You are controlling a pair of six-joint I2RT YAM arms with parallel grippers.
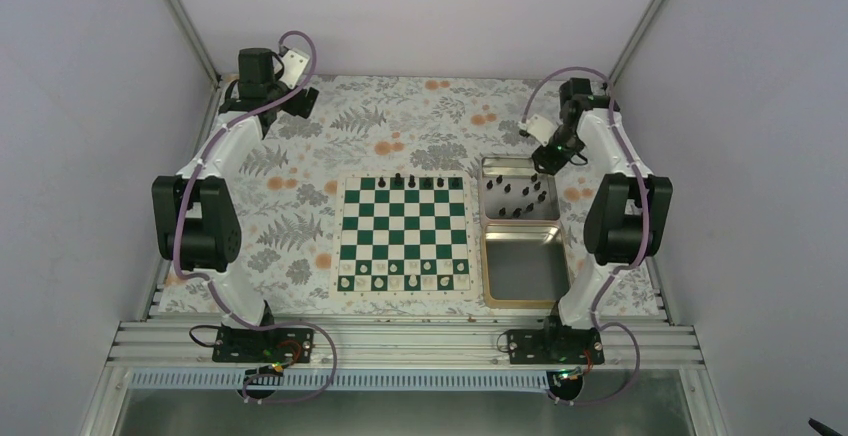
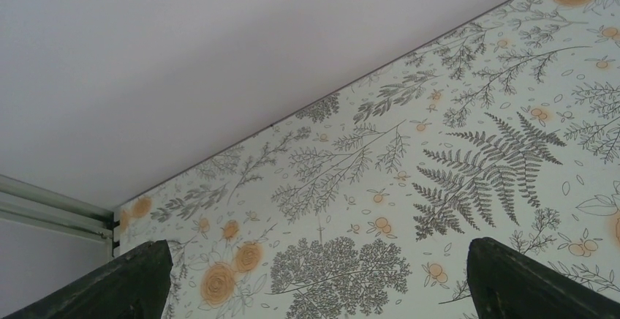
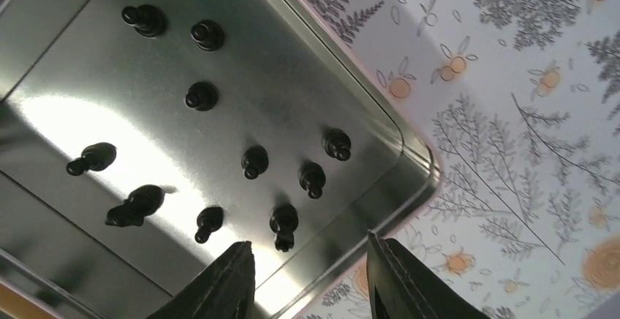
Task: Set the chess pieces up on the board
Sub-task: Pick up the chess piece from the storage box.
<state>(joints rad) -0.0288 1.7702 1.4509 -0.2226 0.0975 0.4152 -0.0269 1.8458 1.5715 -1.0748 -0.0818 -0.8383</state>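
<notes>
Chess pieces (image 3: 255, 161) in black are mostly sitting in the silver tin (image 3: 95, 63) just beside the board's right edge; the right wrist view is showing ten of them there, all standing upright. On the board (image 1: 403, 233) itself, only a handful of black pieces are standing along the far rank, toward its right half, while the white pieces (image 1: 400, 281) are filling the near rank. So the job is looking well short of halfway for black. The right gripper (image 3: 307, 290) is hovering over the tin's corner with its fingers parted and nothing between them. The left gripper (image 2: 318, 260) is idling spread wide and empty over the flowered tablecloth (image 2: 439, 151) at the far left corner, well apart from the board.
</notes>
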